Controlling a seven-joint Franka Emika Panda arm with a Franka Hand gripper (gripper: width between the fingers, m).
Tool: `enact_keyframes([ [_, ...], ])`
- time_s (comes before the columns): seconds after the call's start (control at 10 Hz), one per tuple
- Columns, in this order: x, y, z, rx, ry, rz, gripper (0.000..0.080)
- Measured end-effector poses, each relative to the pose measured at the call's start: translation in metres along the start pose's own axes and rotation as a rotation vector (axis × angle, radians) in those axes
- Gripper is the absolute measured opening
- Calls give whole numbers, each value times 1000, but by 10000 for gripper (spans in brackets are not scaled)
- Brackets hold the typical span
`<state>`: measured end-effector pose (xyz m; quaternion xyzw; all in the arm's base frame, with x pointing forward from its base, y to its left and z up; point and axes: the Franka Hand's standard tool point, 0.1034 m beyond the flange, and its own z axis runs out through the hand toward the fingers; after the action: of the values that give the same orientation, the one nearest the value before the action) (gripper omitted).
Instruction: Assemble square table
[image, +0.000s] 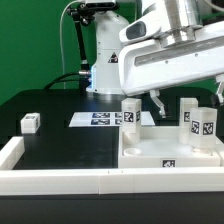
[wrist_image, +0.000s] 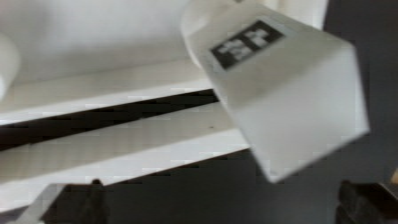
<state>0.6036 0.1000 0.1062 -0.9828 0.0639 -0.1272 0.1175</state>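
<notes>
Black tabletop (image: 60, 140) fills the exterior view, fenced along the lower and left edges by a low white wall (image: 14, 158). At middle left a small loose leg post (image: 28, 123) lies alone, well apart from everything else. Right of it, near the centre, the marker board (image: 98, 118) lies flat, with the arm's base (image: 100, 55) behind it.

The square table slab (image: 165, 160) takes up the lower right. Standing on it are the near-centre leg (image: 130, 112), the rear leg (image: 187, 110) and the far-right leg (image: 205, 125). The gripper (image: 157, 102) hangs at the rear leg with its jaws wide apart and nothing in them. The wrist view agrees: both fingertips (wrist_image: 80, 200) are bare, and a tagged post (wrist_image: 267, 90) looms close ahead of them.

I judge the far-right leg to be the likely next pick. Moving in from this low position, the spread jaws could clip the rear leg and tilt it or shove the slab, since I cannot tell how firmly the legs are seated.
</notes>
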Motion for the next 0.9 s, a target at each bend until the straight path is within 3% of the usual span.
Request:
enact_keyframes([
  [0.2, 6, -1, -3, 26, -136, -7, 649],
  [0.3, 7, 2, -1, 27, -156, -6, 649],
  [0.6, -5, -2, 12, 9, -128, 7, 649],
  [0.8, -4, -1, 13, 8, -125, 0, 649],
  [0.9, -11, -4, 18, -14, -98, -47, 649],
])
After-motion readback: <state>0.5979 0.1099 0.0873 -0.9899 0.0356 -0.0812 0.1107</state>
